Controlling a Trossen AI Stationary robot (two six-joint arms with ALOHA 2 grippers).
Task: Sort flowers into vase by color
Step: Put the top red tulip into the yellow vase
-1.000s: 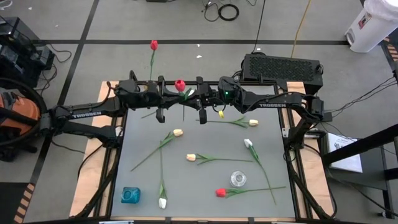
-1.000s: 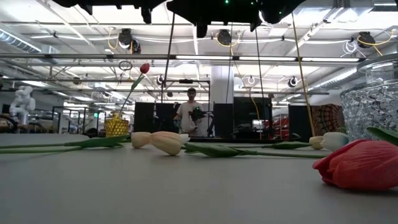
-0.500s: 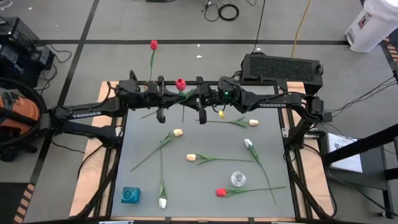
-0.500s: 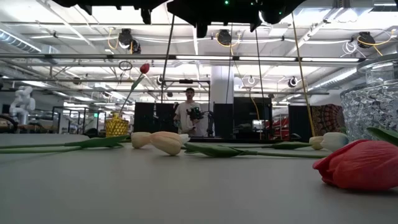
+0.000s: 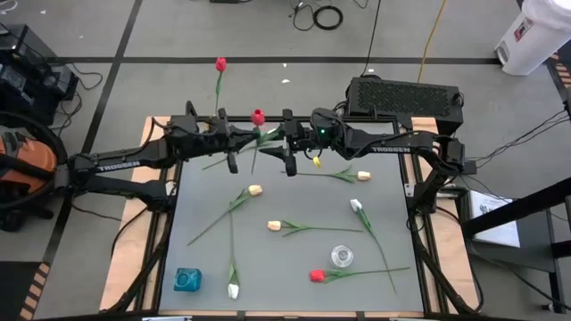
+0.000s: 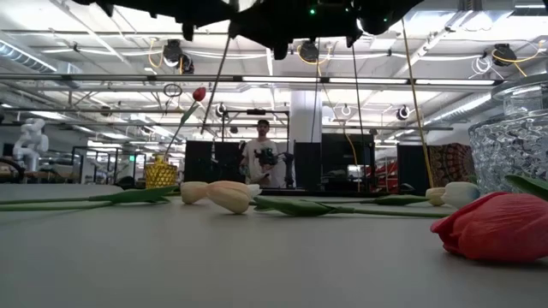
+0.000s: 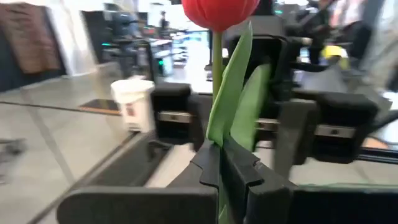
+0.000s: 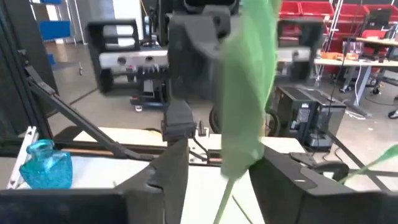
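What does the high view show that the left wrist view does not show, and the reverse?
Only the high view shows the blue vase, the clear vase and the tulips lying on the table. Only the left wrist view shows the left gripper shut on the red tulip's stem below the leaves, and a white bucket on the floor. Both show that red tulip held up between the two arms, with the right gripper facing it.
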